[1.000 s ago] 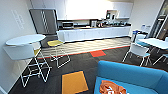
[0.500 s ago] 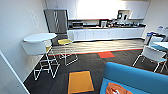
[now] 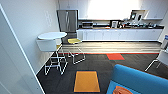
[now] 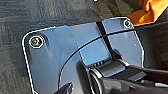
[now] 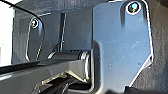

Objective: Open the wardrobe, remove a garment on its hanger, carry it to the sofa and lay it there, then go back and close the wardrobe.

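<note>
Your jaws — you cannot tell their state on either arm. The orange garment point(image 3: 121, 90) lies on the blue sofa point(image 3: 140, 78), with the yellow floor patch point(image 3: 86, 81) just beside the sofa and the round tabletop point(image 3: 52, 35) beyond it.

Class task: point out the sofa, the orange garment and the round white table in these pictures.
sofa point(image 3: 140, 78), head view, on its blue backrest.
garment point(image 3: 121, 90), head view, on the orange cloth lying on the seat.
round table point(image 3: 52, 35), head view, on its white top.
</note>
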### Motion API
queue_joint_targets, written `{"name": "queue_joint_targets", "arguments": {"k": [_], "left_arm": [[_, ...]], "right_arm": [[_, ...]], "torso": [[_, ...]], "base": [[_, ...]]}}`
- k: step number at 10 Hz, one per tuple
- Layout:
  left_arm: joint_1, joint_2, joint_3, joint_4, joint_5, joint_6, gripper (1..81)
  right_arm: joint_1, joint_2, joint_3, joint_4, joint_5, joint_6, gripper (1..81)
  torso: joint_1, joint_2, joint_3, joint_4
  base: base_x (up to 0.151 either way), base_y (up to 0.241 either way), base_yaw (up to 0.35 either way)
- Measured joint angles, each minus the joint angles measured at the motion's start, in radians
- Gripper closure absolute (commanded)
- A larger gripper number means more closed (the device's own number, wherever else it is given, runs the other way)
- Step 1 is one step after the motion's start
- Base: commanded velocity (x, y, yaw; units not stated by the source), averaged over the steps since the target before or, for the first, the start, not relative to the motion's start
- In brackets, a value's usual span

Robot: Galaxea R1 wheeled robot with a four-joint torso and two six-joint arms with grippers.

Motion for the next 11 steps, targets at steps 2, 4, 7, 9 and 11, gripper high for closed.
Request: {"name": "queue_joint_targets", "arguments": {"k": [2, 4, 7, 9, 11], "left_arm": [[0.003, 0.0, 0.0, 0.0, 0.009, 0.0, 1.0], [0.006, 0.001, 0.0, 0.0, 0.019, 0.0, 1.0], [0.01, 0.003, 0.0, 0.0, 0.023, 0.0, 1.0], [0.006, 0.003, 0.0, 0.0, 0.034, 0.0, 1.0], [0.007, 0.003, 0.0, 0.0, 0.034, 0.0, 1.0]], "right_arm": [[-0.003, 0.0, 0.0, 0.0, 0.0, -0.001, 1.0], [-0.002, 0.0, 0.0, 0.0, 0.001, -0.001, 1.0], [0.0, 0.0, 0.0, 0.0, 0.0, -0.003, 1.0], [-0.001, 0.003, 0.0, 0.0, -0.001, -0.003, 1.0], [0.002, 0.003, 0.0, 0.0, -0.001, -0.003, 1.0]], "torso": [[0.0, 0.0, 0.0, 0.0], [0.0, 0.0, 0.0, 0.0], [0.0, 0.0, 0.0, 0.0], [0.001, 0.0, 0.0, 0.0], [0.001, 0.0, 0.0, 0.0]], "base": [[0.0, 0.0, 0.257], [0.0, 0.0, 0.257], [0.0, 0.0, 0.257], [0.0, 0.0, 0.257], [0.0, 0.0, 0.256]]}}
